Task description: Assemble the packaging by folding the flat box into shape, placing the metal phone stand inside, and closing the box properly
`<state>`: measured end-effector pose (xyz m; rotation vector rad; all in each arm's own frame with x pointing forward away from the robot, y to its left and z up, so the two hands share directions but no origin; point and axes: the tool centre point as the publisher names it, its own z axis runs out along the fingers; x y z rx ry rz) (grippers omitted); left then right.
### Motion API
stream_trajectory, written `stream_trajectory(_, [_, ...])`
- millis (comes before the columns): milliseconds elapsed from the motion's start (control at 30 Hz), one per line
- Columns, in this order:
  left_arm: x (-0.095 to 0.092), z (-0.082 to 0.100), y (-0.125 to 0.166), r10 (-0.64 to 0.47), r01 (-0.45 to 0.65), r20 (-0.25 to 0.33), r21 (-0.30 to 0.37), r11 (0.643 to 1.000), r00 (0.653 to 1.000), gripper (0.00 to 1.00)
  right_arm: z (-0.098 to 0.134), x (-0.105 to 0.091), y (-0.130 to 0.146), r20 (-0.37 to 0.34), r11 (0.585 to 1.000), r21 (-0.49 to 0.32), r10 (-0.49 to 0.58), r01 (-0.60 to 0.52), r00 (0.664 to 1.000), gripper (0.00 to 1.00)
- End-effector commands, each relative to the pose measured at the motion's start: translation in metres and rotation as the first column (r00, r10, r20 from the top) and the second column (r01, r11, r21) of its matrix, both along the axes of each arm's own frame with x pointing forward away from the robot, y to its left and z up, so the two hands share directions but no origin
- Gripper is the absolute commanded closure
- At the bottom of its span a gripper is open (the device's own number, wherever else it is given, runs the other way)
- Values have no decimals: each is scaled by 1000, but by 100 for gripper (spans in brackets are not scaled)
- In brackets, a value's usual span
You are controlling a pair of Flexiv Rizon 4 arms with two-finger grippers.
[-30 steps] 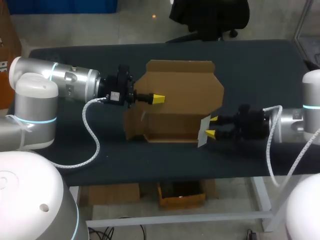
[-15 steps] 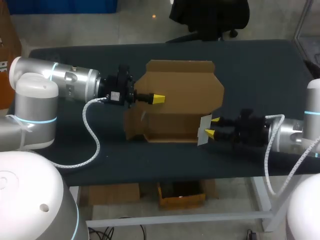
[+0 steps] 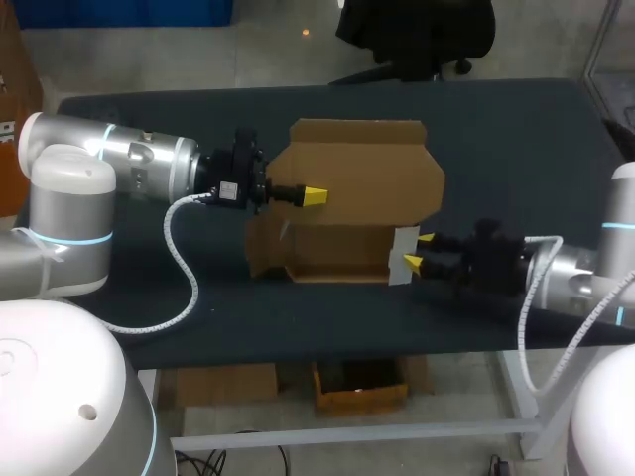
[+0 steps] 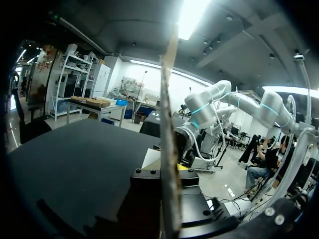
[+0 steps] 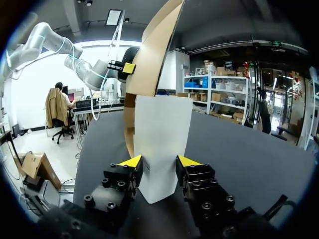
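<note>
A brown cardboard box (image 3: 347, 188) stands half folded in the middle of the table, its big back panel raised. My left gripper (image 3: 314, 195) is shut on that raised panel from the left; in the left wrist view the panel (image 4: 169, 124) runs edge-on between its fingers. At the box's right end a white flap (image 3: 402, 256) stands nearly upright. My right gripper (image 3: 417, 251) has this flap (image 5: 162, 124) between its yellow fingertips, and both touch its edges. In the right wrist view the right gripper (image 5: 159, 162) faces the box wall (image 5: 149, 59). No phone stand is in view.
The dark table (image 3: 149, 129) reaches its front edge a short way below the box and my right gripper. The left arm's white coiled cable (image 3: 184, 268) hangs over the table's left part.
My right gripper has crept left, and the white flap has swung closer to the box and more upright. The left arm and the raised panel have not moved.
</note>
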<state>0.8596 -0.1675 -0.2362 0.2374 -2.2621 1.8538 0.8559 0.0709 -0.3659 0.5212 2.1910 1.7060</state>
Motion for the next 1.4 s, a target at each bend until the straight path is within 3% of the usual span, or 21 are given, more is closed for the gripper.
stream_trajectory(33, [1,-4,0,-2,2,-1,0,1000,1000,100,-4,3,7,7,1000,4,-26,26,1000,60])
stream_trajectory(1400, [1,-4,0,-2,2,-1,0,1000,1000,100,-4,3,19,17,986,10,-169,169,985,59])
